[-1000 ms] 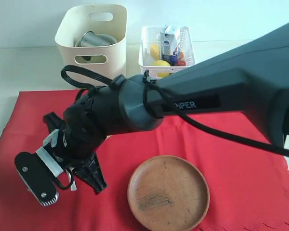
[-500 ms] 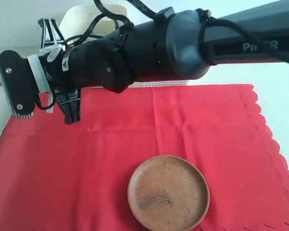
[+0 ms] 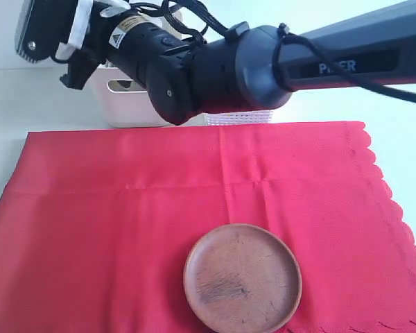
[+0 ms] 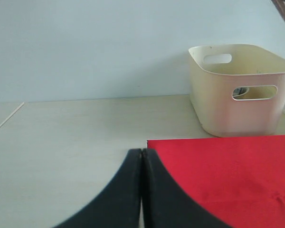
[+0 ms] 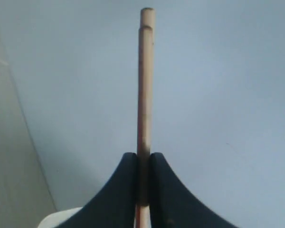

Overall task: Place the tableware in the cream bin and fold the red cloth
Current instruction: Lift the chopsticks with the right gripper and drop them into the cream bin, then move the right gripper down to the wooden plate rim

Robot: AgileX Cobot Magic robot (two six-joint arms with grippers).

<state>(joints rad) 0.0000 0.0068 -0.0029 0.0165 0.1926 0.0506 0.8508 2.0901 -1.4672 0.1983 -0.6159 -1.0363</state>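
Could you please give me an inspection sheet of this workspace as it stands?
Surface: pale table, partly covered by the spread red cloth.
Job's things: wooden plate on the cloth; cream bin on the bare table beside the cloth; chopsticks in the right claw.
Clutter: white basket, mostly hidden by the right arm.
Claws: right claw shut on the chopsticks; left claw shut, empty.
Cables: black cable looped along the right arm.
Surroundings: plain pale wall.

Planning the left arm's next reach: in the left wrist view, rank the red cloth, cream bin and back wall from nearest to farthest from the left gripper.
From the left gripper:
1. Red cloth: its corner lies ahead of and below the gripper.
2. Cream bin: on the table beyond the cloth.
3. Back wall: behind the bin.
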